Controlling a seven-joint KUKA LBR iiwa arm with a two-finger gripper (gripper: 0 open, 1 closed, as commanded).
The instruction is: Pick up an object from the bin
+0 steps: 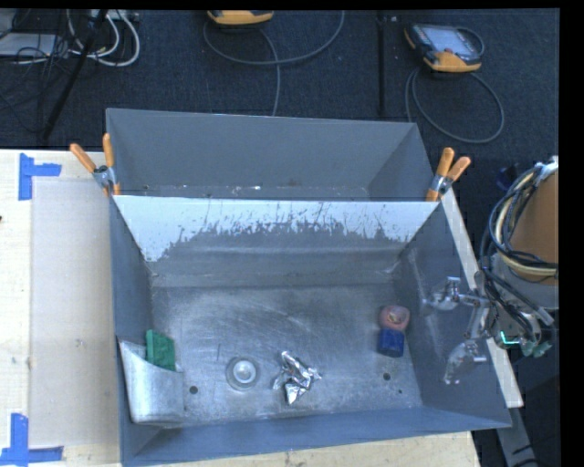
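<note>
**Cables and handsets on the dark floor behind the bin**

A dark carpeted floor (310, 91) runs along the far side of the bin (265, 150). At the top edge lies a yellow-orange device (240, 15), cut off by the frame, with a thin black cable (274, 61) looping below it. Further right sits a handset (444, 46) with a grey screen and an orange rim; its own lead (409, 96) curls in a wide loop. A bundle of white cables (119, 41) lies at the top left
</note>
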